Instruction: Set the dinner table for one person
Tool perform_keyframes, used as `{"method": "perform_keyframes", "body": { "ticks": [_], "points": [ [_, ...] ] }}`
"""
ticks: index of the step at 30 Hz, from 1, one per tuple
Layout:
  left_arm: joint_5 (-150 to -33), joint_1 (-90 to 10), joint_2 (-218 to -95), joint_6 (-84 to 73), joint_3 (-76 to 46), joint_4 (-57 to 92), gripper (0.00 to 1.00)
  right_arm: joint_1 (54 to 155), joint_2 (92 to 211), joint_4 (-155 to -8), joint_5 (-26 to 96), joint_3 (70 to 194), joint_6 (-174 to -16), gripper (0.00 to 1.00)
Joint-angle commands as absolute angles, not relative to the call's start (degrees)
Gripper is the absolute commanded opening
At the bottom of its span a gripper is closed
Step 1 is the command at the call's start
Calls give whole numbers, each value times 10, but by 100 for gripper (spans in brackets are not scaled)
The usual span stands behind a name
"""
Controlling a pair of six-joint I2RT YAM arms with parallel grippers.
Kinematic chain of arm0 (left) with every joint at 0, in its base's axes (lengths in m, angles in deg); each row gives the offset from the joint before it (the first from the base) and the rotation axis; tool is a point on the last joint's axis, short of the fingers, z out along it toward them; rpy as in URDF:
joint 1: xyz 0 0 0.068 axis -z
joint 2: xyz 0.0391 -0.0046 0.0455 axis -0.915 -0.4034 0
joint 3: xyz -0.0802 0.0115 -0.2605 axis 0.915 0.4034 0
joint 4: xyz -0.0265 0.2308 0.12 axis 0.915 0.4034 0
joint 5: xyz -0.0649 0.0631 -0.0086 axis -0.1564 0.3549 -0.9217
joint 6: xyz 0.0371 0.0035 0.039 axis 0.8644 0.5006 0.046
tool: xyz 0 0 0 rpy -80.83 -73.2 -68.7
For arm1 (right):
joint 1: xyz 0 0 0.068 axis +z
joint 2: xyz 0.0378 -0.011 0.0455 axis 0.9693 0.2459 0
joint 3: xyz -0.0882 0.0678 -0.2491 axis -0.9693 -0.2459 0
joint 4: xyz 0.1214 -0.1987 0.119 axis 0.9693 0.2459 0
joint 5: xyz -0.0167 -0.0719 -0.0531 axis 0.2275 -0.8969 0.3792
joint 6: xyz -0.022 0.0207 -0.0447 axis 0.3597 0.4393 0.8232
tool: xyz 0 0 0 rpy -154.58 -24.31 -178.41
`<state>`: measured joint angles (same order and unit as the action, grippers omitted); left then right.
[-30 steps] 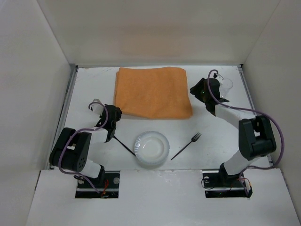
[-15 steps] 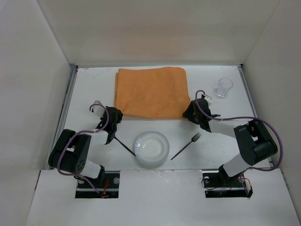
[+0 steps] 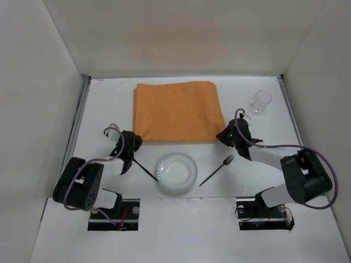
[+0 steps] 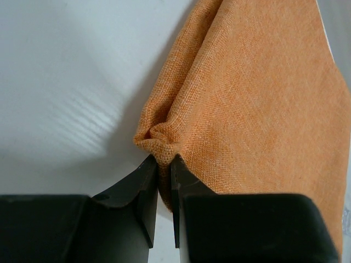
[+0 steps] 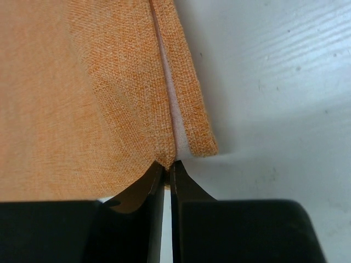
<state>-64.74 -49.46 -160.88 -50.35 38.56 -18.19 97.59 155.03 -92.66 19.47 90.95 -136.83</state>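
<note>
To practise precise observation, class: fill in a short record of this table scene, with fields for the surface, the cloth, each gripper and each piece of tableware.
Surface: white dinner table
Cloth: orange placemat, at the far middle
Left gripper: shut on the placemat's near left corner
Right gripper: shut on its near right corner
Plate: white, nearer than the placemat, apart from it
Knife: black, just left of the plate
Fork: black, right of the plate, apart
Cup: clear, upright, far right
</note>
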Motion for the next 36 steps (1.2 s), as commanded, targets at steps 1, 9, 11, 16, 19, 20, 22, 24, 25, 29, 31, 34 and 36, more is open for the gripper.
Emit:
{"method": "perform_keyframes", "body": {
  "ticks": [1, 9, 11, 16, 19, 20, 22, 24, 25, 29, 31, 34, 36],
  "points": [
    [-643, -502, -1555, -487, 423, -152, 2, 976, 1495, -927, 183, 873, -1373, 9],
    [-648, -490, -1456, -484, 464, -69, 2, 997, 1408, -907, 180, 795, -1395, 9],
    [-647, -483, -1439, -483, 465, -51, 2, 997, 1390, -898, 179, 788, -1394, 9],
    [-642, -463, -1421, -484, 469, -24, 2, 991, 1359, -880, 176, 778, -1390, 9],
    [-640, -453, -1417, -489, 474, -22, 3, 993, 1362, -879, 176, 782, -1383, 10],
    [-638, -449, -1415, -490, 476, -21, 3, 993, 1365, -879, 176, 783, -1384, 10],
    [-636, -441, -1409, -493, 476, -8, 4, 993, 1369, -879, 176, 784, -1387, 12],
    [-625, -433, -1395, -493, 474, 11, 7, 994, 1374, -881, 176, 787, -1383, 17],
    [-613, -430, -1382, -492, 474, 19, 10, 994, 1374, -881, 175, 788, -1382, 20],
    [-573, -420, -1330, -482, 462, 77, 28, 991, 1348, -870, 170, 787, -1381, 37],
    [-555, -417, -1302, -467, 449, 107, 38, 990, 1334, -860, 167, 795, -1371, 43],
    [-538, -411, -1272, -444, 435, 123, 51, 988, 1306, -837, 154, 808, -1364, 49],
    [-536, -408, -1258, -429, 421, 128, 57, 989, 1291, -822, 143, 822, -1356, 52]
  ]
}}
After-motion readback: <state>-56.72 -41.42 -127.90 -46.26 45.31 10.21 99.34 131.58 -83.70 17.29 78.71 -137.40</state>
